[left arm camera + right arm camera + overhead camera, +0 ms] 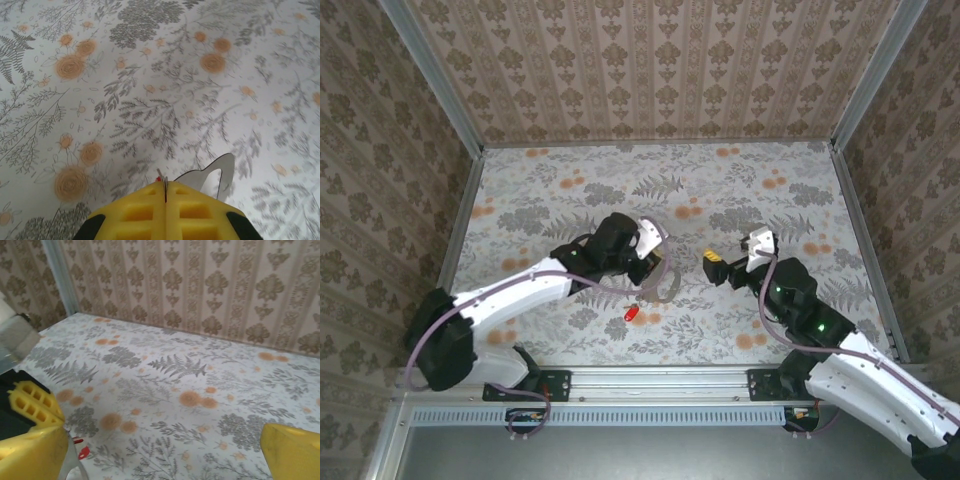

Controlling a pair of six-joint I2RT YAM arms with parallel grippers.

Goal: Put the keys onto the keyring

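- Yellow fingers [140, 215] of the left gripper [165, 186] sat at the bottom of my left wrist view, pressed together with only a thin seam between them.
- From under their tips, on the right, the grey keyring [222, 172] stuck out over the table. I read that as the left gripper clamped on the keyring.
- At the very tip of the seam sat a red speck [159, 176], too small for me to call it a key.
- From above, the left gripper [655, 268] hung near the middle of the flowered table [540, 190], with the keyring [667, 285] looped at its tip.
- One red key [632, 314] lay loose on the table. It was near the left gripper, on the side toward the arm bases, and touched neither gripper.
- The right gripper [713, 263] hung just to the right of the keyring, apart from it, its tips pointing that way.
- On my right wrist view its yellow fingers [290, 450] stood wide apart over patterned table.
- Low on the left of that view, small red bits [81, 450] showed just beside a grey metal edge [70, 462]. I could not tell whether they hung on the ring or lay on the table.
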